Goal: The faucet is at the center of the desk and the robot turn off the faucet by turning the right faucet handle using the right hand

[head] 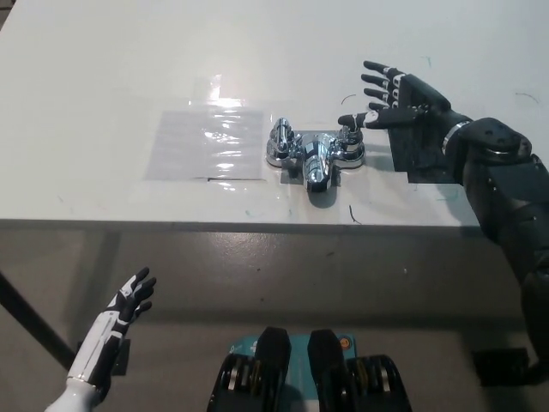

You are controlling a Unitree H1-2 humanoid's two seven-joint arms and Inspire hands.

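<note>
You see the shiny chrome two-handled faucet (314,154) standing near the middle of the white desk (103,77), a little back from its front edge, with its short spout pointing toward the robot. Its left handle (281,137) sits upright at the picture's left end of the base. The right faucet handle (350,133) rises from the other end of the base, and from here you cannot make out which way its lever points, because the hand covers that spot.

Your black right hand (396,99) reaches in from the right with its arm lying over a dark square patch (425,159) on the desk surface. The hand is spread and holds nothing: its fingers (377,79) fan out toward the picture's left, just behind and above the right handle, while the thumb stretches toward the top of that handle. You cannot tell for certain whether the thumb tip touches the handle or only hangs over it.

To the left of the faucet, a clear, glossy plastic sheet (206,142) lies flat on the desk, just beside the faucet's base.

Your white left hand (120,313) rests at the lower left, below the desk's front edge and well apart from the faucet, with its fingers loosely spread and nothing in it.
</note>
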